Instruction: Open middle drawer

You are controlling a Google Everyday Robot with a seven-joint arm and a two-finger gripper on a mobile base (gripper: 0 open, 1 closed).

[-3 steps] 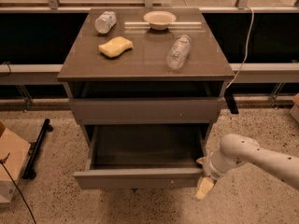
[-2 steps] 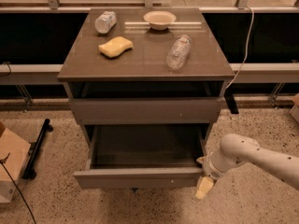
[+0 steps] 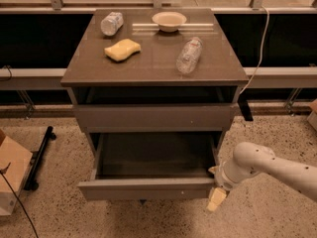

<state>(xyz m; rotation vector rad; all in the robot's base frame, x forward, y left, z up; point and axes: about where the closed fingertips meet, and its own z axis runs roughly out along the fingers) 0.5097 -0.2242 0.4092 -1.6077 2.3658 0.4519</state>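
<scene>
The middle drawer (image 3: 148, 188) stands pulled well out of the cabinet (image 3: 153, 58), dark inside showing! The gripper (image 3: 216, 190) sits at that drawer front's right end, low at the cabinet's right side, white arm (image 3: 267, 165) reaching in from the right. Clamped or loose? Loose.

Middle drawer (image 3: 148, 188) pulled well out below shut top drawer front (image 3: 153, 117). Gripper (image 3: 216, 198) low at its right front corner, arm (image 3: 277, 165) reaching in from right. Counter (image 3: 153, 63) carries yellow sponge (image 3: 122, 49), pale bowl (image 3: 169, 20), left bottle (image 3: 111, 23), right bottle (image 3: 189, 55) lying flat.
</scene>
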